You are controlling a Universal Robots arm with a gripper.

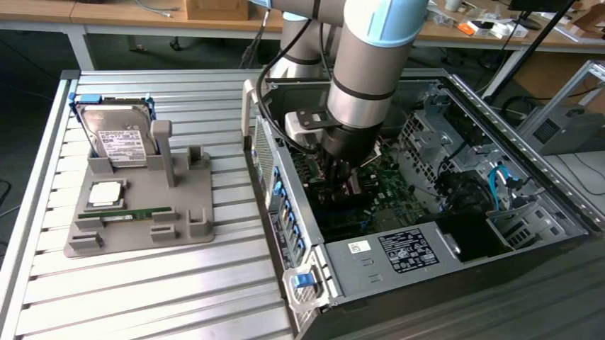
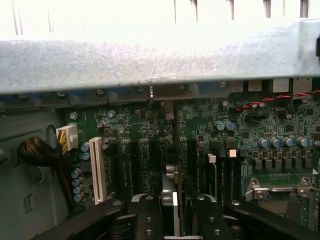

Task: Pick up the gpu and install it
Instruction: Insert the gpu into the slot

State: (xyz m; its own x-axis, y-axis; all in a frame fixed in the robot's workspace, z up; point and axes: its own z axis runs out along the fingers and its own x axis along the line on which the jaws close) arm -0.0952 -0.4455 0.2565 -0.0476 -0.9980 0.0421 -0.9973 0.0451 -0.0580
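Holding the gpu (image 2: 170, 197) edge-on in my claw (image 2: 172, 207), partly closed around the card, down inside the open PC case (image 1: 529, 163) just above the motherboard (image 2: 150, 150) slots. Pickup done; card looks not yet seated, can't confirm.

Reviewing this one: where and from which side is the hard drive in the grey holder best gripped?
By its free upper end, from above, pinching the two broad faces: the hard drive stands leaning in the grey holder, lower end slotted in.
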